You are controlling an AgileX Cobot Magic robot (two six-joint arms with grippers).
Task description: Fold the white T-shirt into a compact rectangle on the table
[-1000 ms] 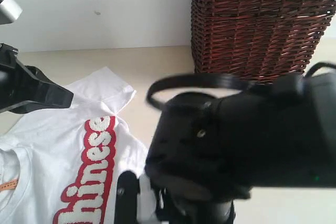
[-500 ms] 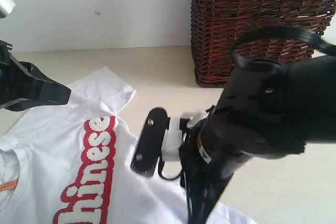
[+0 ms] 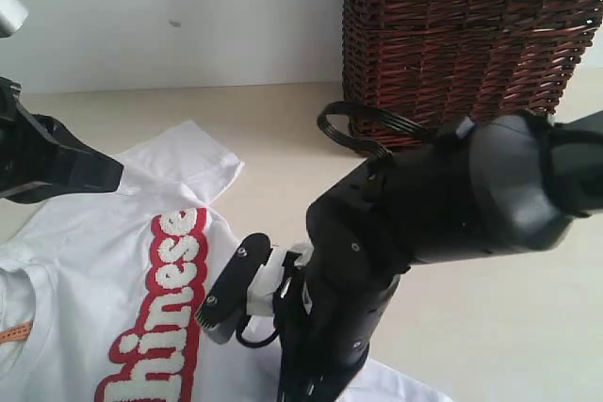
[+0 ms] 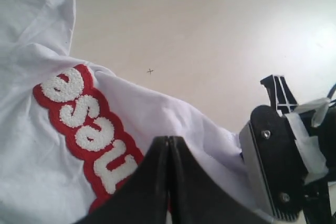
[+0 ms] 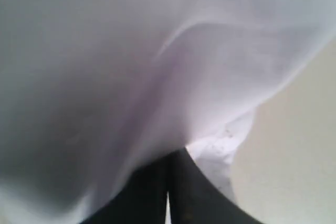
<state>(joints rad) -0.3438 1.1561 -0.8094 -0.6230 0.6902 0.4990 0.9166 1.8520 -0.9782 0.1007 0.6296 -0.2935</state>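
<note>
The white T-shirt (image 3: 113, 261) lies spread on the table (image 3: 283, 129), its red band of fuzzy white letters (image 3: 165, 298) facing up and an orange neck tag (image 3: 14, 331) at the left edge. My left gripper (image 4: 168, 140) hangs well above the lettering with its jaws pressed together and nothing between them; in the exterior view it is the black wedge (image 3: 115, 174) on the left. My right gripper (image 5: 169, 153) is shut, with white T-shirt cloth (image 5: 131, 66) bunched at its tips and draped over it. The bulky right arm (image 3: 424, 223) hides that grip in the exterior view.
A tall dark brown wicker basket (image 3: 462, 35) stands at the back right, close behind the right arm. A white wall (image 3: 170, 16) closes off the back. The right arm's wrist housing (image 4: 278, 171) sits close beside my left gripper, over the shirt's side.
The right arm has swung back and down onto the shirt's lower right side, and its jaws have closed on cloth. The left gripper has barely moved.
</note>
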